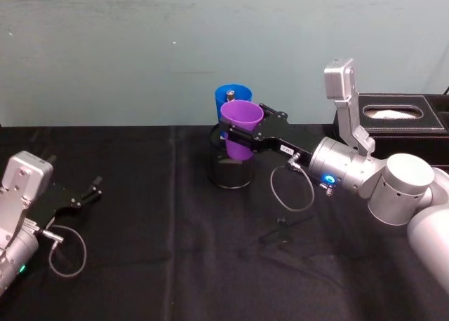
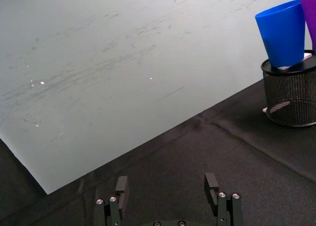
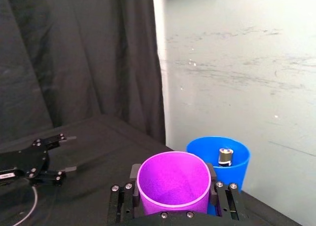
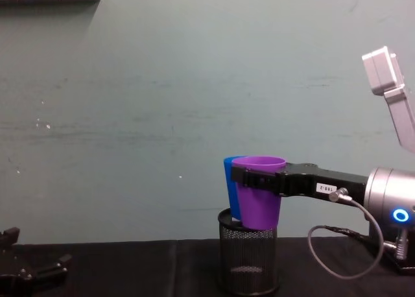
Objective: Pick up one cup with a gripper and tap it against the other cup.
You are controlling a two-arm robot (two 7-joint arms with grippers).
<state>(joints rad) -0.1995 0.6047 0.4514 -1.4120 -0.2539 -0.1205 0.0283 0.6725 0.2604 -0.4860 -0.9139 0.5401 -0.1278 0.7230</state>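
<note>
My right gripper (image 4: 244, 176) is clamping the purple tumbler (image 4: 259, 200) by its upper wall, one flat jaw on each side. I am holding it upright over the black mesh pen holder (image 4: 248, 258), its base level with the holder's rim. The blue tumbler (image 4: 228, 180) is standing upright on the holder's flat top, just behind the purple one; I cannot tell whether their walls are touching. A small metal cylinder (image 3: 225, 156) is lying inside the blue tumbler. My left gripper (image 1: 96, 186) is held still with its jaws apart low over the black tablecloth (image 1: 175, 265), well left of the holder.
</note>
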